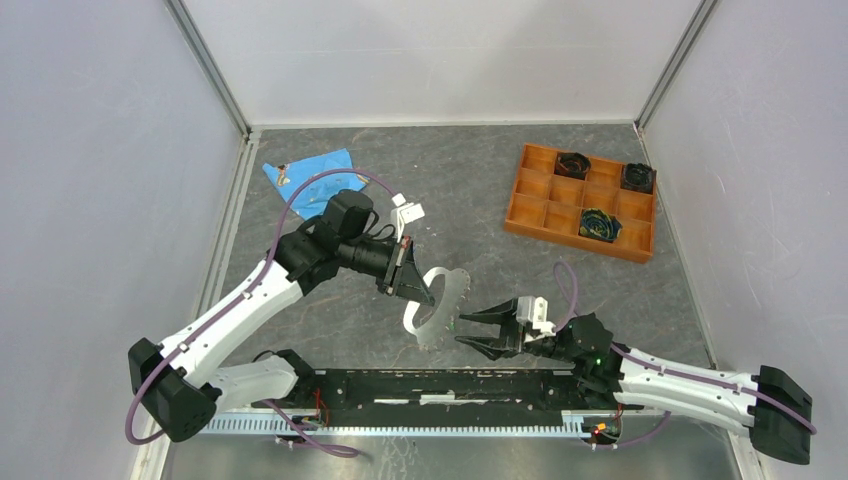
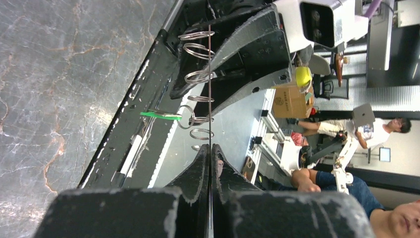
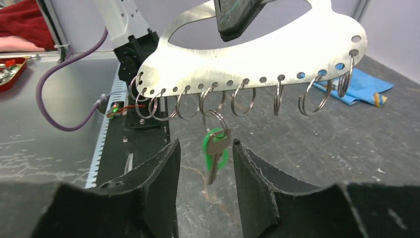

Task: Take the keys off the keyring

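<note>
The keyring (image 1: 437, 303) is a flat grey metal loop, held up on edge above the table. My left gripper (image 1: 415, 284) is shut on its upper part. In the left wrist view the jaws (image 2: 210, 147) pinch the keyring's thin edge (image 2: 210, 59). In the right wrist view the keyring (image 3: 257, 59) carries a row of small split rings along its lower edge. One silvery key with a green head (image 3: 216, 148) hangs from a middle ring; it also shows in the left wrist view (image 2: 159, 115). No other keys show. My right gripper (image 1: 462, 329) is open, and its fingers (image 3: 168, 163) flank the hanging key without touching it.
An orange compartment tray (image 1: 528, 190) with three dark objects stands at the back right. A blue cloth (image 1: 310, 172) lies at the back left. A black rail (image 1: 440, 385) runs along the near edge between the arm bases.
</note>
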Controlling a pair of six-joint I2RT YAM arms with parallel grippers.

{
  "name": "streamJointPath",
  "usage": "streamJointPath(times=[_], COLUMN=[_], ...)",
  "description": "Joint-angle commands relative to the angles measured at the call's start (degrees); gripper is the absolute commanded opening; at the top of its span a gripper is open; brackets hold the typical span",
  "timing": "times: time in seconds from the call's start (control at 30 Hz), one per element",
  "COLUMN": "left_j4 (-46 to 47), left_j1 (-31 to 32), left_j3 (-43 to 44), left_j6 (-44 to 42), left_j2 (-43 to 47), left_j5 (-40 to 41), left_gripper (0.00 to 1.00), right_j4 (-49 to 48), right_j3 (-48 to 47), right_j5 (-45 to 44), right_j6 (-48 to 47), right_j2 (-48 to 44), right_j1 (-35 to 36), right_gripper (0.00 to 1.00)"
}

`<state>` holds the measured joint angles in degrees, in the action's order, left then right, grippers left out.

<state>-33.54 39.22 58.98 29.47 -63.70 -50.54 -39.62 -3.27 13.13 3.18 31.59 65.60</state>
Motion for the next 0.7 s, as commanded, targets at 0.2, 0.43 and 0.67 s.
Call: streamJointPath(times=[0.2, 0.43, 0.67], left_j4=[-1.2, -1.2, -1.2], left_j1=[2.1, 3.3, 3.9], left_j3=[1.8, 1.7, 2.0], left_j6=[-4.2, -4.2, -4.0], left_j2=[1.7, 1.3, 0.7], left_j5=[-2.2, -1.4, -0.7], left_gripper=[0.02, 0.02, 0.02], right_j4=[-10.9, -15.3, -17.4], right_j3=[5.0, 6.1, 6.8], right_j5=[1.8, 1.8, 1.5], right_j6=[4.7, 6.5, 6.9], right_j2=[0.4, 1.6, 3.6], right_j1=[0.3, 0.3, 0.3], right_gripper=[0.49, 0.46, 0.4])
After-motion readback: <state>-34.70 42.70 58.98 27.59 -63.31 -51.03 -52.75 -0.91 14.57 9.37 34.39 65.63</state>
